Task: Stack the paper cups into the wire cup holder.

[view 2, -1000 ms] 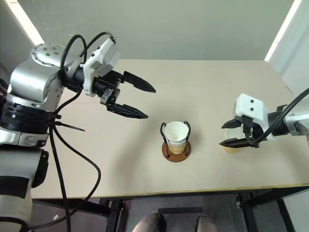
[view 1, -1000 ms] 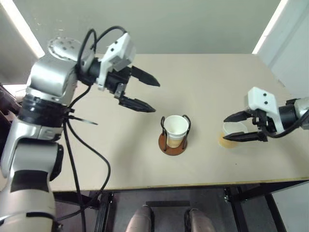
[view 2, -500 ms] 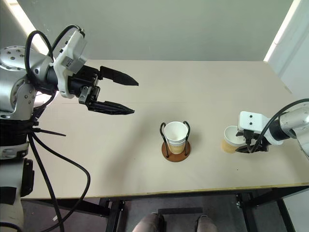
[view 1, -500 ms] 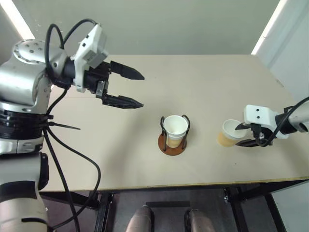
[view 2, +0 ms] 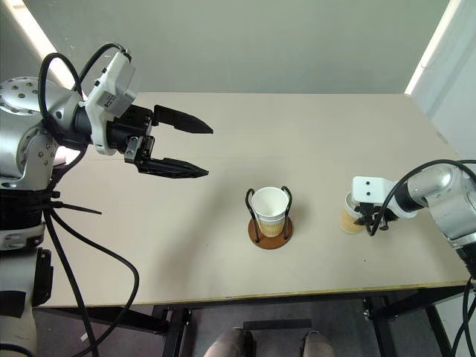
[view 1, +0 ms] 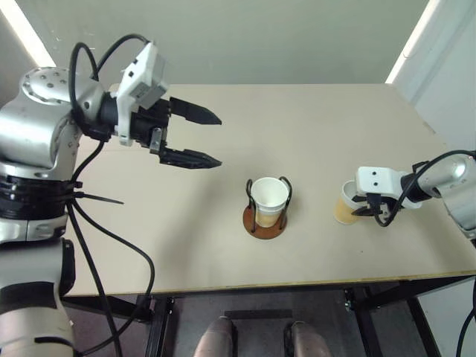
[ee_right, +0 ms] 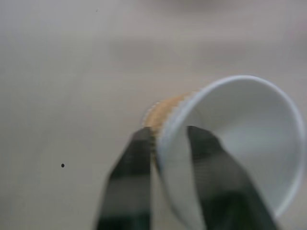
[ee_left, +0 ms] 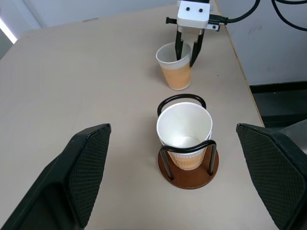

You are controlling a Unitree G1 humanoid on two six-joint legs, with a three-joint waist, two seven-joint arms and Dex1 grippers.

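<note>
In the middle of the table stands the wire cup holder (view 1: pixel 265 224), with one paper cup (view 1: pixel 269 196) sitting upright inside its black loops. To its right on the table is a second paper cup (view 1: pixel 344 207), tan outside and white inside. My right gripper (view 1: pixel 362 206) is closing on this cup's wall, one finger (ee_right: pixel 206 158) inside the rim and the other outside. My left gripper (view 1: pixel 218 140) hangs open and empty above the table's left half, well away from the holder, its fingers (ee_left: pixel 81 177) spread wide.
The pale table (view 1: pixel 312 126) ends at a front edge just below the holder and at a right edge close behind my right arm. A grey wall stands behind the table.
My right gripper has come down onto the right-hand cup and is closing on its wall. My left gripper has drawn slightly to the left and stayed open.
</note>
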